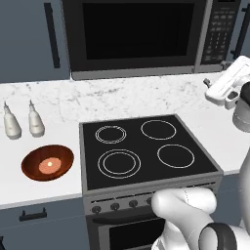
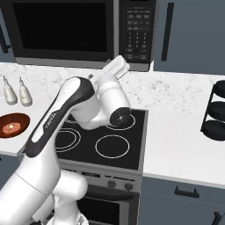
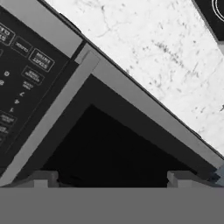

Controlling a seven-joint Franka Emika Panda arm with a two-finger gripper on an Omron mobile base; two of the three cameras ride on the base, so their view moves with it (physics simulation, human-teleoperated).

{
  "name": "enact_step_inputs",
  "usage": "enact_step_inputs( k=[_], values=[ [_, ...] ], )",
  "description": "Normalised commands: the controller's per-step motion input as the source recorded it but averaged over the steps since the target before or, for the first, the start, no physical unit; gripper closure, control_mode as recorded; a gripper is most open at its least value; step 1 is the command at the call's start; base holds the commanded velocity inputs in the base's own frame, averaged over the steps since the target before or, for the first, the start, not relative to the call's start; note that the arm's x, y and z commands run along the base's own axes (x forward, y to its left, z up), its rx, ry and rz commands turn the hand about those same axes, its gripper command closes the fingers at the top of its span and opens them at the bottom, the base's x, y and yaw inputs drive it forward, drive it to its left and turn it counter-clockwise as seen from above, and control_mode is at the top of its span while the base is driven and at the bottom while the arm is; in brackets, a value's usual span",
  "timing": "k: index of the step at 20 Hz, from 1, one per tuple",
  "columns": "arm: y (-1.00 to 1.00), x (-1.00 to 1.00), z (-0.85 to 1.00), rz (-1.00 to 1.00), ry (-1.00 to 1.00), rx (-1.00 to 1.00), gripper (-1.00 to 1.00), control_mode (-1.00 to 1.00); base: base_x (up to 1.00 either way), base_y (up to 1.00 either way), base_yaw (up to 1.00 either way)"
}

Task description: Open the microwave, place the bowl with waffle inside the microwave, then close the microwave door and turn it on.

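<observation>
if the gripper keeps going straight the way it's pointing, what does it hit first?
Most likely the microwave door: in the hand view the open gripper faces its dark window, near the edge by the keypad. How far off it is remains unclear.

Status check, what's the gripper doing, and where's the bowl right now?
Gripper open, empty, at the shut microwave door, by its keypad-side edge. Bowl with waffle on counter left of stove. Nothing blocking the door.

Flanking base views — close, rolled hand view
</observation>
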Motion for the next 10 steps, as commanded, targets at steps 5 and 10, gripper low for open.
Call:
enact_step_inputs(
  k=[5,10],
  values=[
    [-0.27,0.13,0.10,-0.06,0.09,0.18,-1.00,-1.00,0.00,0.00,0.00],
    [-0.13,0.39,0.11,0.00,0.02,0.12,-1.00,-1.00,0.00,0.00,0.00]
  ],
)
